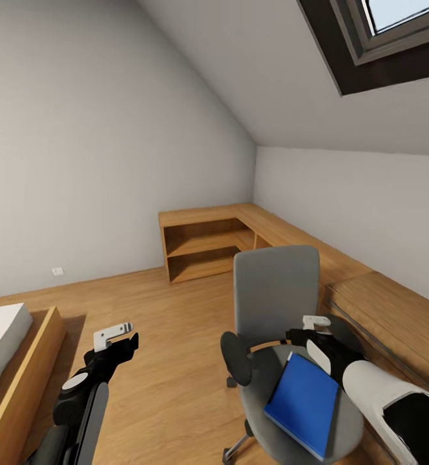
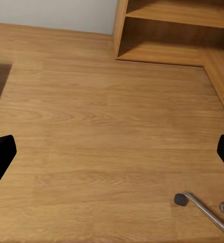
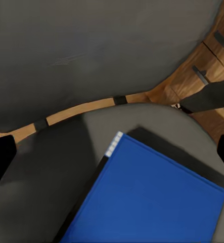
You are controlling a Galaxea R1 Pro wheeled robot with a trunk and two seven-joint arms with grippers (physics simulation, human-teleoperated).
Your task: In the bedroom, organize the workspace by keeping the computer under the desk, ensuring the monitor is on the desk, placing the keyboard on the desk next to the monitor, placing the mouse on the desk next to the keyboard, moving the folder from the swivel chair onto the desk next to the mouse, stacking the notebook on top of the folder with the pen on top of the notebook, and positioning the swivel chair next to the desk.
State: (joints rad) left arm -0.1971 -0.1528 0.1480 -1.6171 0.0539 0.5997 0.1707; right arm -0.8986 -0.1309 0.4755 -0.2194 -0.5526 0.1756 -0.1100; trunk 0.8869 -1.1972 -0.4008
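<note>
The swivel chair point(image 1: 276, 284) stands in the right foreground, grey back upright, chrome base leg point(image 2: 208, 215) on the wooden floor. A blue folder point(image 1: 303, 403) lies flat on its seat point(image 3: 36, 202). My right gripper point(image 1: 305, 336) hovers open just above the seat's rear; in the right wrist view the folder point(image 3: 152, 197) lies below and between the black fingertips point(image 3: 0, 162). My left gripper point(image 1: 121, 342) hangs open over bare floor, left of the chair, holding nothing. The desk, monitor, keyboard, mouse, computer, notebook and pen are out of view.
A low light-wood L-shaped shelf unit point(image 1: 201, 242) runs along the far corner, continuing as a wooden dresser point(image 1: 389, 316) close behind the chair at right. A bed point(image 1: 1, 342) in a wooden frame sits at the left edge. Open floor point(image 2: 106, 116) lies between.
</note>
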